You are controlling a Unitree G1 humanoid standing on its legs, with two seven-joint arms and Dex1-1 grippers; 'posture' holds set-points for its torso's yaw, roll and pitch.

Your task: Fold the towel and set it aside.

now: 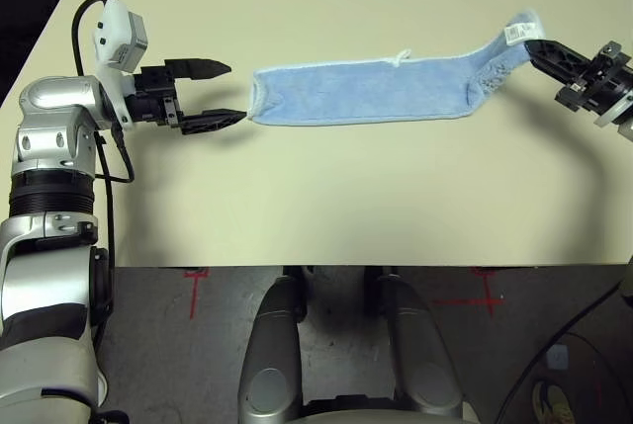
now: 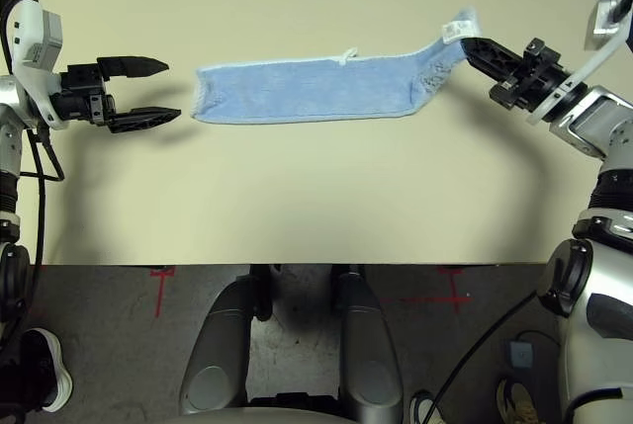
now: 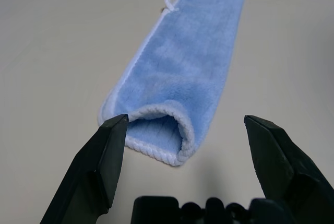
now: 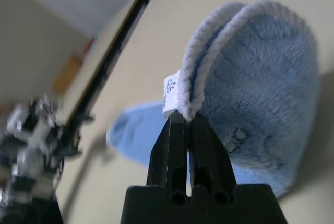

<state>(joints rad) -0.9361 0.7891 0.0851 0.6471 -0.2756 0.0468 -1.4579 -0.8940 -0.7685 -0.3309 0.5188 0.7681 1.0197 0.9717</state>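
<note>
Jaws of the right gripper [image 4: 186,122] pinch the light-blue fluffy terry towel's [image 1: 366,93] tagged end; the left gripper [image 1: 220,93], spread wide, faces its other end.

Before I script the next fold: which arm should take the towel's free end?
Left: its open gripper sits just short of the towel's loose end; the right gripper is shut on the opposite end.
</note>
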